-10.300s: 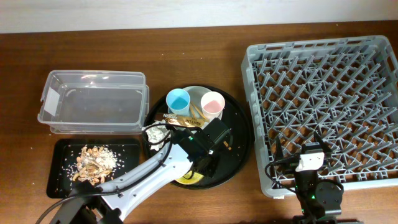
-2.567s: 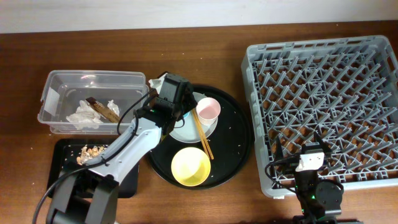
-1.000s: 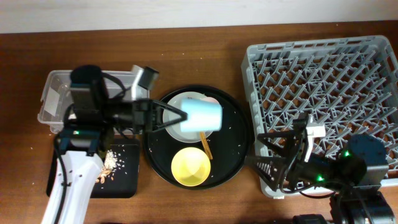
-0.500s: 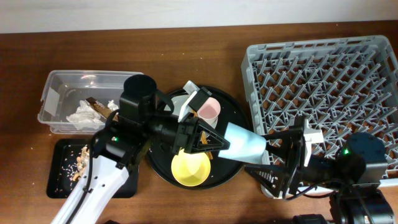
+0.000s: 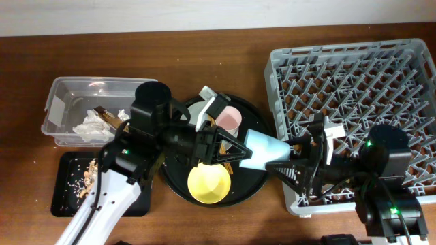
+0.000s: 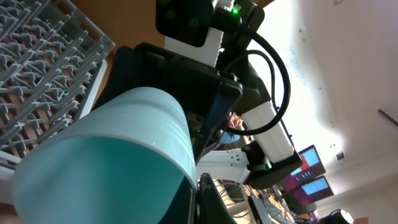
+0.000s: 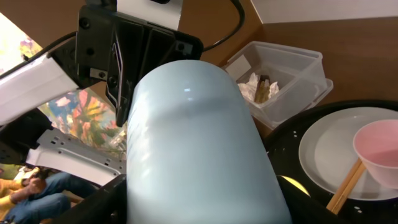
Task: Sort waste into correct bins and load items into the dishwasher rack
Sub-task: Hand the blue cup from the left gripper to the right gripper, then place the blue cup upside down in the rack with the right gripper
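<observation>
My left gripper (image 5: pixel 235 151) is shut on the rim of the small blue cup (image 5: pixel 262 151) and holds it sideways in the air above the round black tray's right side. My right gripper (image 5: pixel 294 158) is open, with its fingers on either side of the cup's narrow end. The cup fills the right wrist view (image 7: pixel 199 143) and shows in the left wrist view (image 6: pixel 106 155). The pink cup (image 5: pixel 228 120), plate (image 5: pixel 196 112), chopsticks (image 7: pixel 345 186) and yellow bowl (image 5: pixel 208 182) are on that tray. The grey rack (image 5: pixel 361 75) stands at the right.
The clear tub (image 5: pixel 68 102) at the left holds the napkin (image 5: pixel 92 124) and the brown wrapper (image 5: pixel 107 116). The small black tray (image 5: pixel 65 197) in front of it holds food scraps (image 5: pixel 85 182). The round black tray (image 5: pixel 264 129) lies between the tub and the rack.
My right gripper has moved left and up, so its fingers now flank the cup's narrow end. My left gripper still holds the cup in about the same place.
</observation>
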